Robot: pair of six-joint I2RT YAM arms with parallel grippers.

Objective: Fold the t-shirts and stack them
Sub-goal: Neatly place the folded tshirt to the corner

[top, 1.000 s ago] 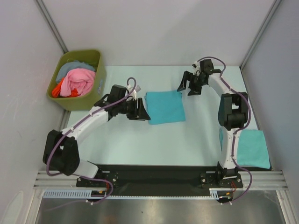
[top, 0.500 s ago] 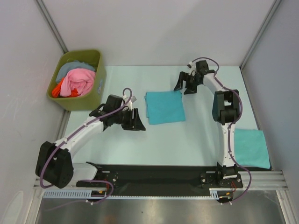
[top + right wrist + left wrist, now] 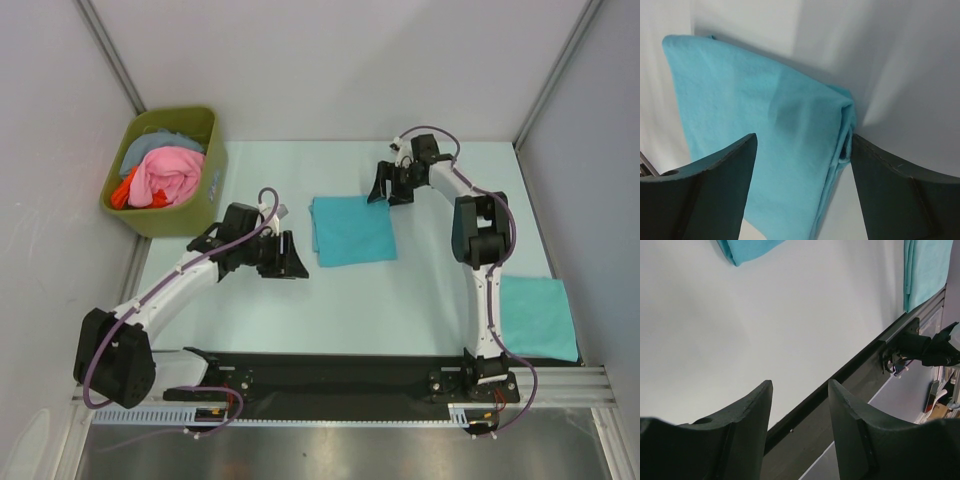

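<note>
Turquoise-teal t-shirt (image 3: pixel 352 229) of thin plain fabric, folded into a flat rectangle, lies near the middle of your pale table (image 3: pixel 340 310). A second folded teal t-shirt (image 3: pixel 540 318) rests at the near right edge, just beside the right arm's base, well apart from the first. Your right gripper (image 3: pixel 388 187) hangs over the far right corner of the middle shirt. In the right wrist view its jaws are spread wide, with that corner and its layered edge showing between them, but you cannot tell from these views whether the fingers (image 3: pixel 715 170) touch the cloth. Your left gripper (image 3: pixel 295 258) is well above bare table, just to the left of the same shirt and apart from it. Its jaws are spread with nothing between them, and its wrist view shows a corner of the shirt at the top edge and part of the second shirt at the top right. An olive-green plastic bin (image 3: pixel 212 185) stands at the far left of the table, holding a heap of pink, orange and grey-blue clothes (image 3: pixel 165 172).
</note>
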